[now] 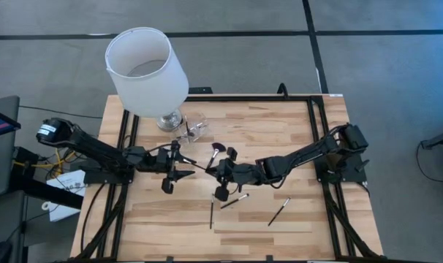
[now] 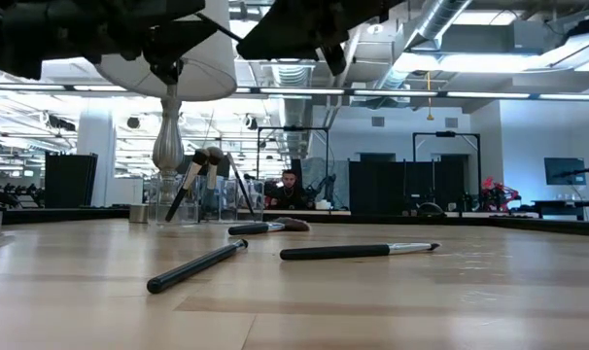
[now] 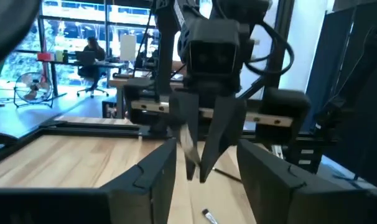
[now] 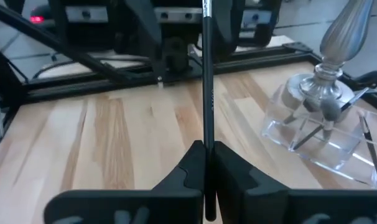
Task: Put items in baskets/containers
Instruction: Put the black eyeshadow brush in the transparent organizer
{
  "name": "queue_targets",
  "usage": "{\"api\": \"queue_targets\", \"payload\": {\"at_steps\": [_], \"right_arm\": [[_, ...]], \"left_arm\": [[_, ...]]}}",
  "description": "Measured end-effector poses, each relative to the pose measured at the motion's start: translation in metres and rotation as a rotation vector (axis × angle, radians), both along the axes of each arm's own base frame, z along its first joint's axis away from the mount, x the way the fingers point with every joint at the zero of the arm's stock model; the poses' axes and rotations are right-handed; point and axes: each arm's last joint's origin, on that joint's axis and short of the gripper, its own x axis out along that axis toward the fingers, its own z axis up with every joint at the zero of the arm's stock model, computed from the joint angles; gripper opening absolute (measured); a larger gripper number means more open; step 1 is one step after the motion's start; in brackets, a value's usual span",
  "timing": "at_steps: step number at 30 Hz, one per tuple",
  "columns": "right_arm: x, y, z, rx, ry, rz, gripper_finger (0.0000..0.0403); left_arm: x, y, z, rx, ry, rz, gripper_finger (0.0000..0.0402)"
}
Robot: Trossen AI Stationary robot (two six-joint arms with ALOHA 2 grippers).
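My right gripper (image 4: 206, 155) is shut on a thin black makeup brush (image 4: 207, 81), above the table's middle. The brush points toward my left gripper (image 3: 204, 177), which faces it, open, one finger on either side of the brush's far end and touching nothing. In the high view the two grippers (image 1: 186, 173) (image 1: 213, 171) stand tip to tip. The small clear container (image 1: 193, 128) stands on the table beside the lamp's base, with several brushes (image 2: 199, 175) leaning in it. Three loose brushes (image 1: 211, 213) (image 1: 235, 200) (image 1: 278, 212) lie on the near half of the table. My right gripper pinches the brush's black handle (image 4: 206, 138) between its two fingers. The fingers come from the table's right side, slanting a little downward, and lie along the handle. The brush is lifted clear of the table and sticks out ahead of the fingertips toward the left arm.
A lamp with a large white shade (image 1: 147, 69) on a silver base (image 1: 170, 119) stands at the far left, right by the container. A fan-headed brush (image 1: 216, 149) lies just beyond my right gripper. A black frame rail (image 1: 313, 131) borders the wooden tabletop.
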Motion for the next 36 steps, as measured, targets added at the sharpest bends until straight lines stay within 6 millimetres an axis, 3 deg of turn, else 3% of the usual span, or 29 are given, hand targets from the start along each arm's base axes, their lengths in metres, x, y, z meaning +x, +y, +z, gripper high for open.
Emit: {"api": "queue_targets", "payload": {"at_steps": [11, 20, 29, 36], "right_arm": [[0.000, 0.002, 0.001, 0.013, -0.008, 0.025, 0.0008], [0.000, 0.001, 0.000, 0.008, 0.002, 0.019, 0.0029], [-0.004, -0.001, -0.006, -0.056, 0.074, -0.036, 0.0089], [-0.028, 0.001, 0.004, -0.371, 0.201, -0.238, 0.0143]], "left_arm": [[-0.001, 0.000, 0.004, -0.001, -0.047, 0.004, 0.0127], [-0.001, 0.000, 0.005, -0.004, -0.047, 0.014, 0.0016], [0.000, 0.005, 0.004, -0.013, -0.043, 0.098, 0.0014], [0.002, 0.019, 0.004, -0.015, -0.032, 0.270, 0.0017]]}}
